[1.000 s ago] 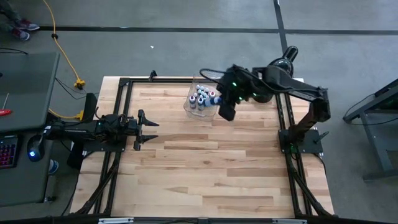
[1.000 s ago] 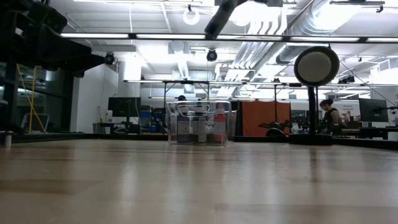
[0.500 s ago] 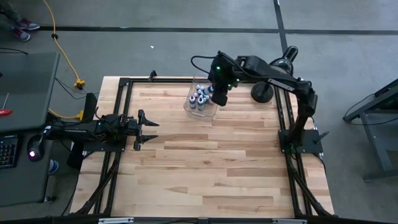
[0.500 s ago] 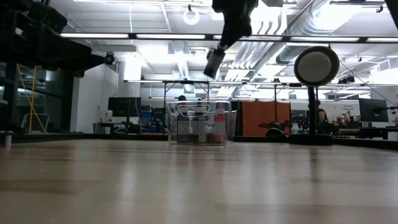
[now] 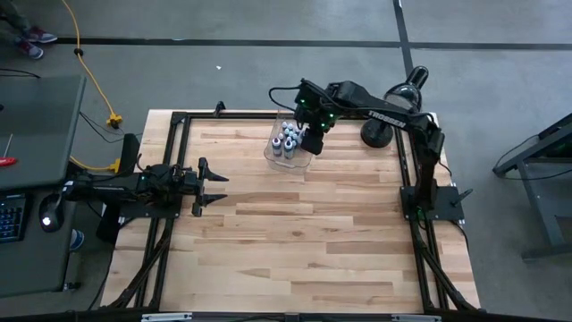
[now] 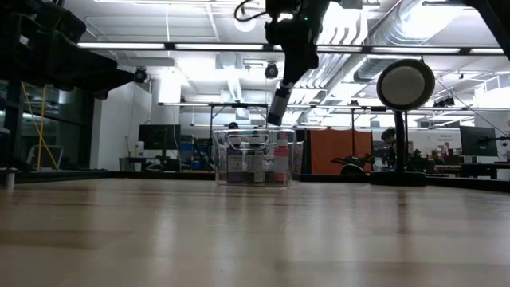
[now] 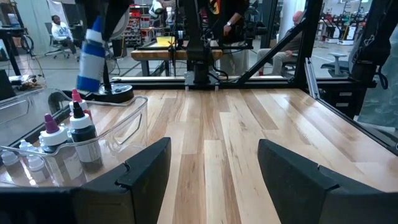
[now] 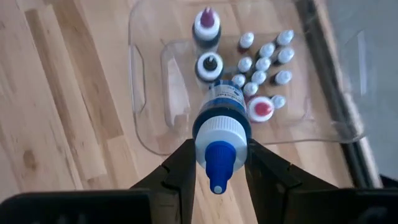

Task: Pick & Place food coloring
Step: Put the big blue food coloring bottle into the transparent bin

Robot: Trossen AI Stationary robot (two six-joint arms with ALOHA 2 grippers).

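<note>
Food coloring bottles [image 5: 287, 141], high view: clustered in clear bin [image 5: 277, 154] at table's [image 5: 295, 241] far edge; right gripper [image 5: 312, 139] over it, moved in from bin's right. Left gripper [image 5: 211, 187] idle, fingers apart. Low view: held bottle [image 6: 279, 104] above bin, earlier higher. Right wrist: fingers [image 8: 180, 168] clamp blue-tipped, white-capped bottle.
</note>
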